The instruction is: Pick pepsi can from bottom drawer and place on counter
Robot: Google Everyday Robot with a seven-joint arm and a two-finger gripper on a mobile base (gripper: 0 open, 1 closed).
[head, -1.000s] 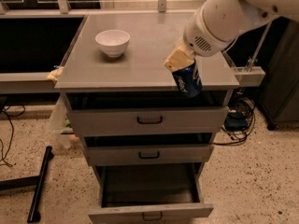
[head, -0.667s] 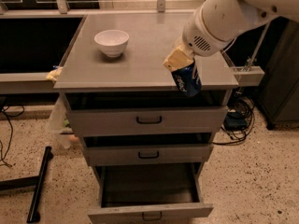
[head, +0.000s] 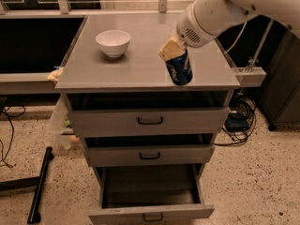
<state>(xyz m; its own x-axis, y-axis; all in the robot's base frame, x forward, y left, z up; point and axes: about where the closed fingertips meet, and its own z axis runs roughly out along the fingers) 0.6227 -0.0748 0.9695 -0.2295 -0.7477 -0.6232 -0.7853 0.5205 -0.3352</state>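
The pepsi can point(head: 179, 69), dark blue with white lettering, is held slightly tilted at the front right part of the counter point(head: 140, 60). My gripper point(head: 171, 51) comes down from the upper right on a thick white arm, and its yellowish fingers point(head: 168, 49) are shut on the can's top. I cannot tell if the can's base touches the counter. The bottom drawer point(head: 150, 191) is pulled open, and its dark interior shows nothing inside.
A white bowl point(head: 113, 42) stands on the counter's back left. The two upper drawers point(head: 149, 122) are slightly ajar. A black metal leg point(head: 40, 184) lies on the speckled floor at left. Cables point(head: 239, 121) hang at right. A dark cabinet point(head: 283, 83) stands at far right.
The can and gripper sit slightly further in over the counter than before. The grip on the can is unchanged.
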